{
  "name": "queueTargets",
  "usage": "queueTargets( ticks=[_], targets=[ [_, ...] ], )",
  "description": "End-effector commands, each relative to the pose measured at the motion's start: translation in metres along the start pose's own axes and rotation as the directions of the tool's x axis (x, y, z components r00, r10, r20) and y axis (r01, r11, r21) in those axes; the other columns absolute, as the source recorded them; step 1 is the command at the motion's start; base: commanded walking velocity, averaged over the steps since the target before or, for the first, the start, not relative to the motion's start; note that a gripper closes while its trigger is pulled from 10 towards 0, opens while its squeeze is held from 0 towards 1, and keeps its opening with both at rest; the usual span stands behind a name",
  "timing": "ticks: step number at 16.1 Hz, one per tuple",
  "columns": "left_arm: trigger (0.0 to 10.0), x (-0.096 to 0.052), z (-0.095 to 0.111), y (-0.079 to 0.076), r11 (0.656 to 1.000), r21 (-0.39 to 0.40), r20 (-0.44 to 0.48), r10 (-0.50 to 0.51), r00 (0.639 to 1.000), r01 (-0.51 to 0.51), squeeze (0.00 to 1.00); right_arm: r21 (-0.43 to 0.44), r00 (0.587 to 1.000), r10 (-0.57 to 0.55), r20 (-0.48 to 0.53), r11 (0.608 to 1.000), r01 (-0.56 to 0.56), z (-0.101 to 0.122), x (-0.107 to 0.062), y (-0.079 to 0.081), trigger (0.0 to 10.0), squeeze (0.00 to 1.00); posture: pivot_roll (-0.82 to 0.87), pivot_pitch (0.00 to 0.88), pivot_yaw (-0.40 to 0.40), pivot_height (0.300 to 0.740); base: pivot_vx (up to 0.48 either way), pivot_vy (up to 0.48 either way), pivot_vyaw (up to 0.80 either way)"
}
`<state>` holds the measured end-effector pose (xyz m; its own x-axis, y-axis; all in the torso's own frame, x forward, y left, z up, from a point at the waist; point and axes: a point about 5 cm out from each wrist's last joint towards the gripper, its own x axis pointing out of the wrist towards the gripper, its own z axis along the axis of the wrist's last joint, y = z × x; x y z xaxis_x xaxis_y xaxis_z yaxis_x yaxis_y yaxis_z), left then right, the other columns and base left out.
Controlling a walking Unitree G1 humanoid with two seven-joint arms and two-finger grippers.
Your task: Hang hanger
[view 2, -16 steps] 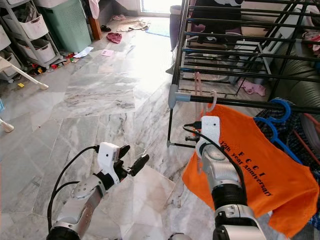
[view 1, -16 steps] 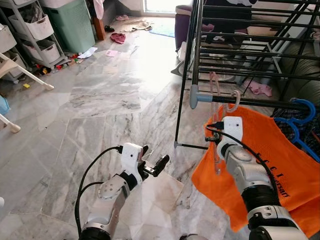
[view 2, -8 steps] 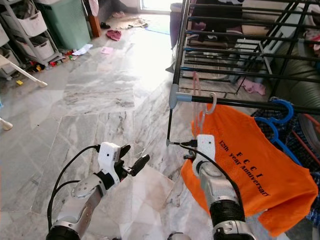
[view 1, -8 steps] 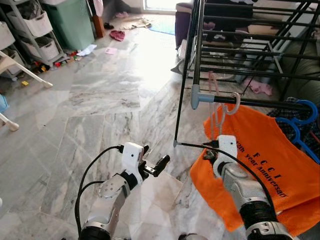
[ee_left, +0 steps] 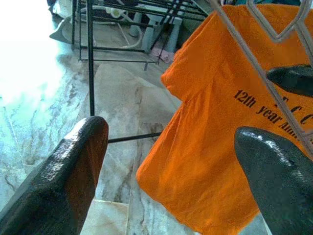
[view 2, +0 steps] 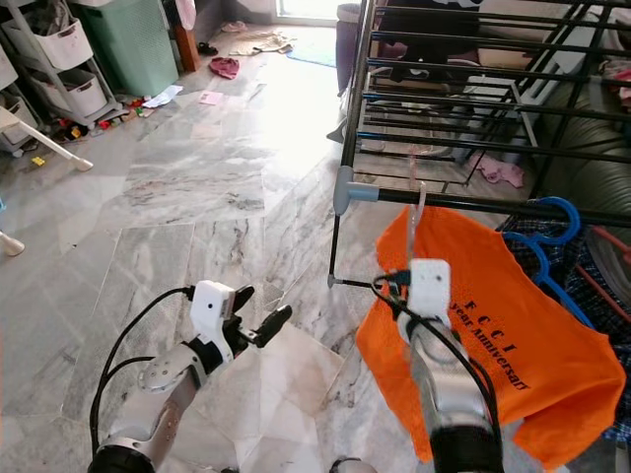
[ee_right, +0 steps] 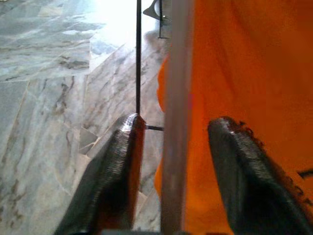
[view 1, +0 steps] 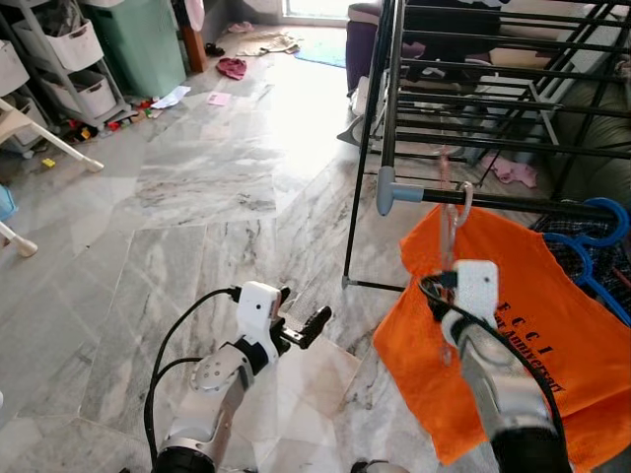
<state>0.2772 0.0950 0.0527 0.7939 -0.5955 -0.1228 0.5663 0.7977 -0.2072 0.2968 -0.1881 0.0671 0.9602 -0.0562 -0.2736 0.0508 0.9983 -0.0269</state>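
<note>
Pink hanger (ee_right: 176, 117) between parted right tool (ee_right: 178, 161) fingers; left tool (view 1: 308, 325) open, idle

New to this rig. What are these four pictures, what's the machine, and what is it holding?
It's a humanoid robot with two silver arms, each ending in a two-fingered black claw. Two pictures come from a stereo camera on its head, looking down and forward; the other two come from cameras on its wrists, looking along each claw's fingers.

It faces a black drying rack on a marble floor. An orange T-shirt behind an empty pale hanger hangs from the rack's front bar, beside blue hangers.

The right claw is open with the hanger's stem running between its fingers; the wrist view doesn't show them gripping it. The left claw hovers open over the floor, holding nothing.
</note>
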Motion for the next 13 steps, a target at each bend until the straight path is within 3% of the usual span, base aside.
queueTargets(
  ticks=[1,4,9,13],
  targets=[
    [10.0,-0.003,-0.005,0.002,1.0,0.008,-0.025,0.013,1.0,-0.013,0.0,-0.024,1.0,-0.014,0.021,1.0,0.015,-0.004,-0.007,-0.004,10.0,1.0,-0.13,0.116,0.0,0.74,0.0,0.0,0.0],
    [10.0,-0.003,-0.005,0.003,1.0,0.014,-0.031,0.016,0.999,-0.015,0.0,-0.081,0.991,-0.016,0.131,0.996,0.027,0.0,-0.026,-0.006,10.0,1.0,-0.14,0.117,0.005,0.74,0.0,0.0,0.0],
    [10.0,-0.002,-0.004,0.004,0.999,0.02,-0.033,0.026,0.999,-0.025,0.0,-0.164,0.979,0.021,0.203,0.986,0.013,0.0,-0.045,-0.001,10.0,1.0,-0.15,0.125,0.018,0.74,0.0,0.0,0.0],
    [10.0,-0.007,-0.007,0.006,0.999,0.023,-0.042,0.045,0.998,-0.044,0.0,-0.209,0.973,0.014,0.232,0.977,0.035,0.002,-0.055,-0.008,10.0,1.0,-0.15,0.135,0.018,0.74,0.0,0.0,0.0]
  ],
)
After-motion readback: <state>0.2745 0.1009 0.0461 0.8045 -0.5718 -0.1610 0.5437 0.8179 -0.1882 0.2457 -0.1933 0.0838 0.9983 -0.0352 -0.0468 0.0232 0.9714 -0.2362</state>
